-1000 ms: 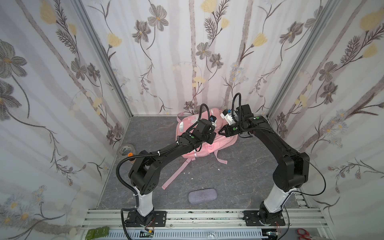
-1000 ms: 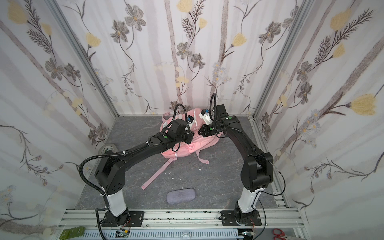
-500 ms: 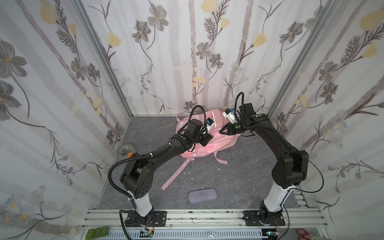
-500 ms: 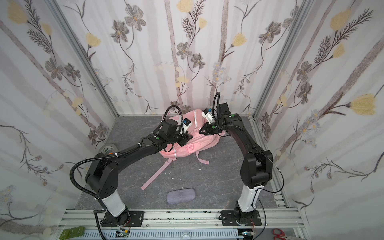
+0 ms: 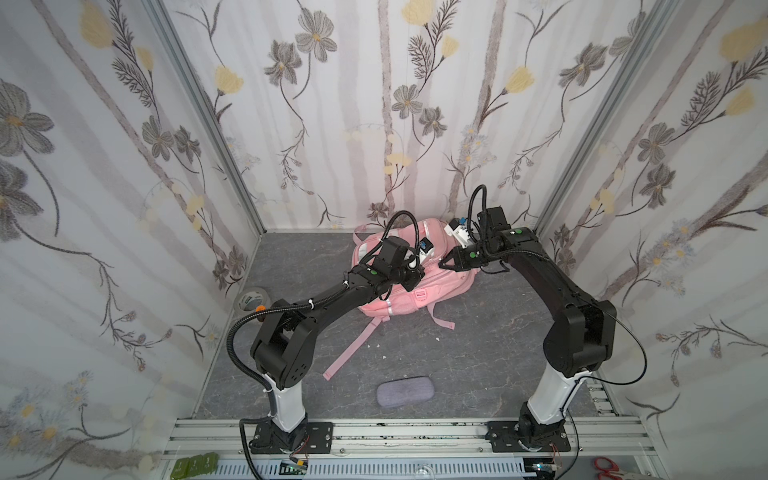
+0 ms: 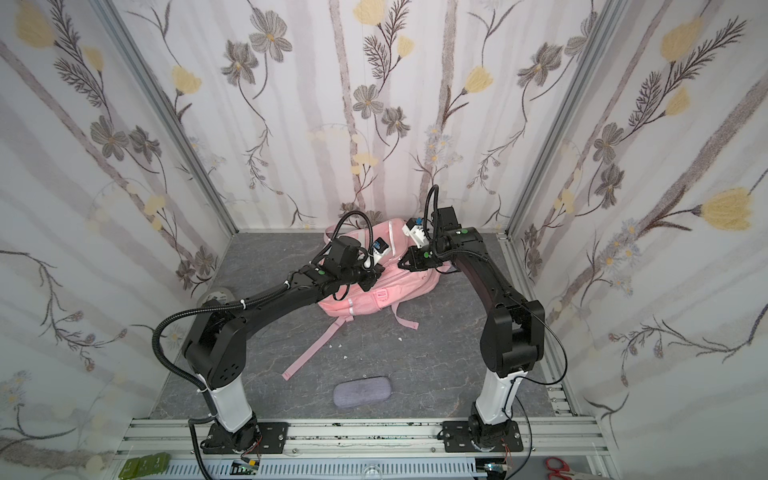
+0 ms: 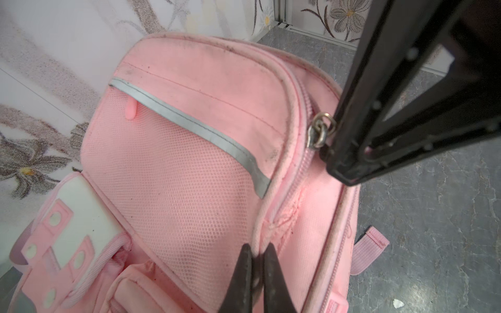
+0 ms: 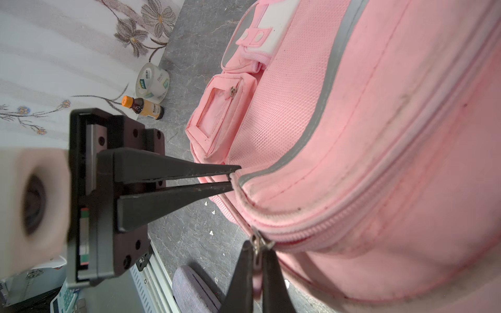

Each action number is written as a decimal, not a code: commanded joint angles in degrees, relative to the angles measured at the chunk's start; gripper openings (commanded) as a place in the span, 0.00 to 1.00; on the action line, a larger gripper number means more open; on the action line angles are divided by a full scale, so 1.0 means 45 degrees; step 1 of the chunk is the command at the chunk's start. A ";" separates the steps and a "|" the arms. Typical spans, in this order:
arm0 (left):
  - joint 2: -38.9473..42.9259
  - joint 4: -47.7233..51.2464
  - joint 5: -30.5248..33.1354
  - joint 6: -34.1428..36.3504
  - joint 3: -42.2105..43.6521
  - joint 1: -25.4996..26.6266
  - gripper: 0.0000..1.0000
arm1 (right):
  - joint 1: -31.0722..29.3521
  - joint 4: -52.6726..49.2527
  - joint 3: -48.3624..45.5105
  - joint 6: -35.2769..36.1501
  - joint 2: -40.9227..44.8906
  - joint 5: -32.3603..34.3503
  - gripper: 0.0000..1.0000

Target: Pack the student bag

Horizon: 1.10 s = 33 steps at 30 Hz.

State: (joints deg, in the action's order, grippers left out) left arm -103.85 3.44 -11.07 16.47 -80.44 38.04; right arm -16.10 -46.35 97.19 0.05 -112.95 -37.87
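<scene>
The pink student bag (image 5: 440, 286) (image 6: 399, 286) lies against the back wall, front side up, straps trailing forward. My left gripper (image 7: 256, 248) (image 5: 419, 272) is shut on the bag's pink piping beside the mesh pocket (image 7: 176, 189). My right gripper (image 8: 256, 245) (image 5: 443, 262) is shut on the metal zipper pull (image 7: 320, 130) of the main zip. The zip (image 8: 352, 211) looks closed along the stretch I can see. The two grippers sit close together on the bag's upper side, and each shows in the other's wrist view.
A grey fabric pouch (image 5: 405, 391) (image 6: 362, 391) lies near the front rail. A tape roll (image 5: 251, 299) (image 8: 152, 81) and a small orange-capped bottle (image 8: 142, 107) stand by the left wall. A long pink strap (image 5: 353, 345) stretches across the floor. Walls enclose three sides.
My left wrist has shifted a little to the left over the bag and now pinches the piping. The right gripper has stayed on the zipper pull, hardly moving.
</scene>
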 commanded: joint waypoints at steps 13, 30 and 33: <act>0.0407 -0.2627 -0.0547 -0.2424 0.0120 0.0370 0.00 | -0.0720 0.1818 -0.0442 -0.0737 -0.0681 -0.0571 0.00; 0.1781 -0.1560 0.1045 -0.2122 0.1230 0.0103 0.48 | -0.0832 0.2002 -0.2674 0.0616 0.2913 0.0513 0.54; 0.2234 -0.1434 0.1112 -0.2147 0.1362 0.0087 0.58 | -0.1414 0.1778 -0.3339 0.1706 0.3702 0.0956 0.55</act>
State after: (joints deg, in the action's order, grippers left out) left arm -95.20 -1.54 -6.48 7.05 -74.76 38.52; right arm -20.93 -38.83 83.99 2.17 -98.41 -35.62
